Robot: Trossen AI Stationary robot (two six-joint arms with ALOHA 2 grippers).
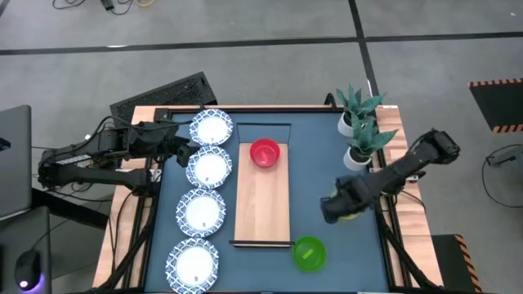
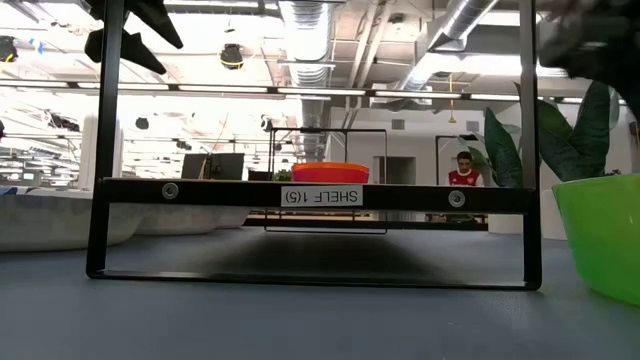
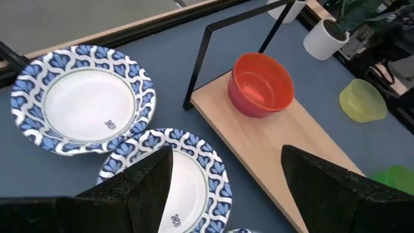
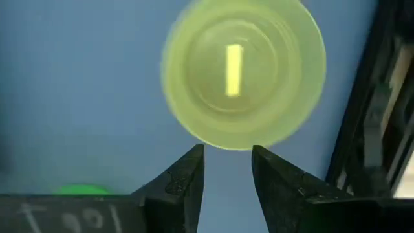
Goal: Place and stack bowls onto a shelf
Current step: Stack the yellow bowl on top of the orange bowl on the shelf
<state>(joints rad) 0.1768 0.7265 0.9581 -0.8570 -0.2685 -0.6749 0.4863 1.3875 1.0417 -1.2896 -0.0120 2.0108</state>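
Shelf — label [image 2: 321,196] "SHELF 1(5)"

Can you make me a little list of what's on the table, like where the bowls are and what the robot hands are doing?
shelf: wooden board mid-table
red bowl: on the shelf's far end
green bowl: on the table by the shelf's near corner
yellow bowl: on the table, under the right gripper
white dishes: four in a row, left of the shelf
plant pots: far right corner
left gripper: open, over the dishes
right gripper: open, above the yellow bowl, holding nothing
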